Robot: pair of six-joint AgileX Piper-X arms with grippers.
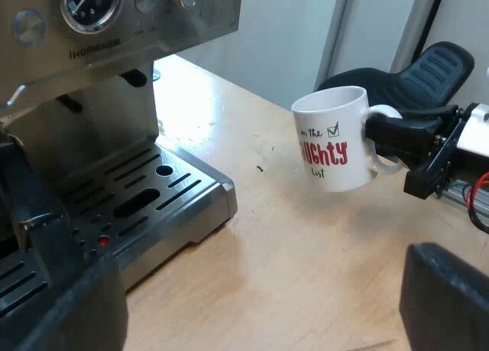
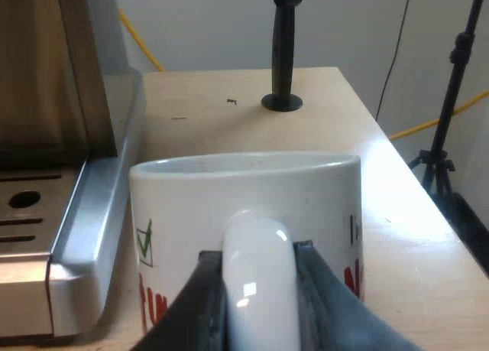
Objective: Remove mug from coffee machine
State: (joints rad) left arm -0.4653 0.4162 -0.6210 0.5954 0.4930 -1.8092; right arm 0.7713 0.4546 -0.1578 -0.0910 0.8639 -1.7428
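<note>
Mug [image 1: 332, 141] is clear of the machine [image 1: 114, 30], off its drip tray [image 1: 176, 190], over the bench [image 1: 290, 274]. Right hand [image 2: 258, 263] clamps the handle, so the mug rides upright. Left hand [image 1: 256, 297] is released, by the tray.

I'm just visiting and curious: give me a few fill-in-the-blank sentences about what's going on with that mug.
1. The right gripper holds the mug by its ____.
2. The large word printed on the mug is coloured ____.
3. The mug is clear of the coffee machine's metal drip ____.
Missing words: handle; red; tray.
</note>
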